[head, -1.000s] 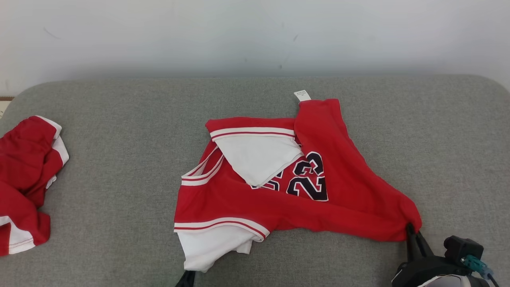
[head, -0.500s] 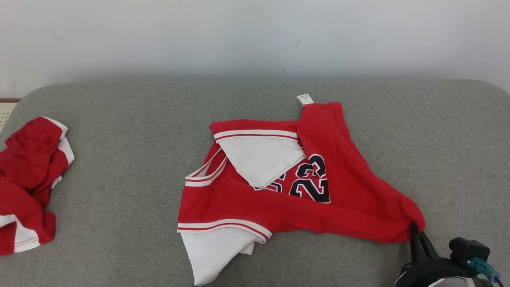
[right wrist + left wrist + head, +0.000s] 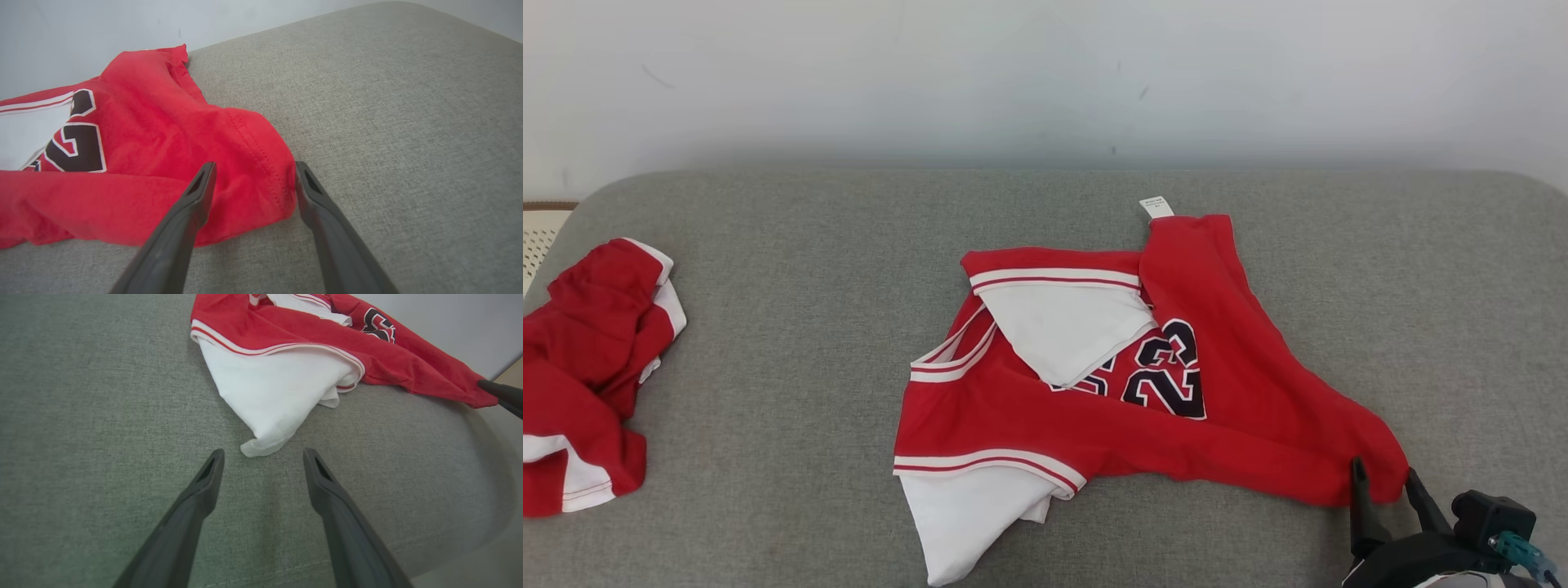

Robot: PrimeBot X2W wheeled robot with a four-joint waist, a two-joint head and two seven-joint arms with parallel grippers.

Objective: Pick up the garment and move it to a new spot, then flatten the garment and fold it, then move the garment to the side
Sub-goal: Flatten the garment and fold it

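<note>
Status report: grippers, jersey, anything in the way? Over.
Left gripper open, white jersey corner before tips. Right gripper open, astride red corner. Jersey lies crumpled. Other red garment far left, apart.

You have a grey upholstered pad (image 3: 784, 237) with rounded corners carrying everything here. Near its middle and reaching toward the right, the garment (image 3: 1258, 384) lies rumpled and partly folded over itself. Its numerals (image 3: 1168, 380) face up, one white side panel (image 3: 968, 514) spills toward the near edge, and its small white label (image 3: 1157, 207) points to the far side. Well apart from it, at the pad's left end, you'll find a smaller red garment (image 3: 580, 359) lying bunched.
</note>
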